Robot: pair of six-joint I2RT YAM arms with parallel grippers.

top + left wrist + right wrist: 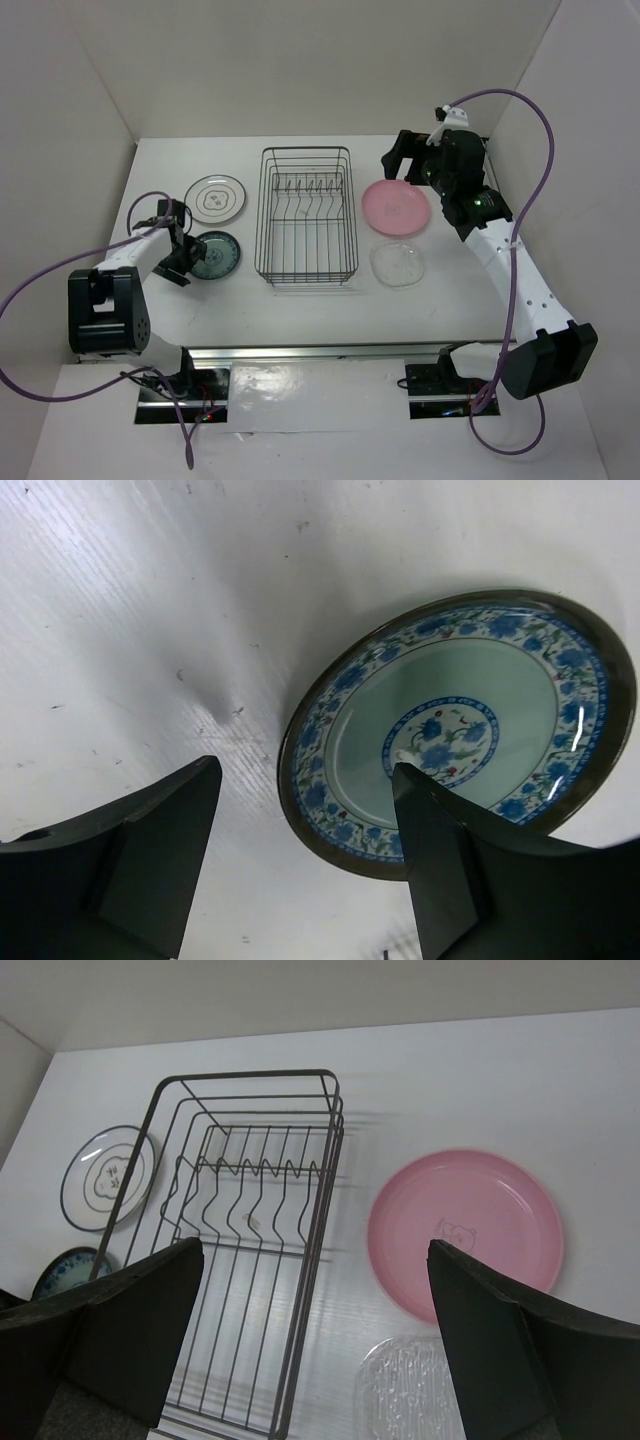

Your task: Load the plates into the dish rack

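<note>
The black wire dish rack [304, 150] stands mid-table with nothing in it. Left of it lie the white plate with grey rings [215, 198] and the dark teal patterned plate [216, 255]. Right of it lie the pink plate [396, 206] and the clear glass plate [398, 264]. My left gripper [180, 260] is open and low at the teal plate's left rim. In the left wrist view the gripper [305, 772] has one finger over the teal plate [460, 730] and one over the table. My right gripper [405, 160] is open and empty, raised above the pink plate [465, 1225] and the rack [250, 1075].
White walls close the table at the back and both sides. Purple cables loop off both arms [530, 120]. A metal rail [330, 352] runs along the near edge. The right wrist view also shows the glass plate [410, 1390], white plate [105, 1175] and teal plate [70, 1265].
</note>
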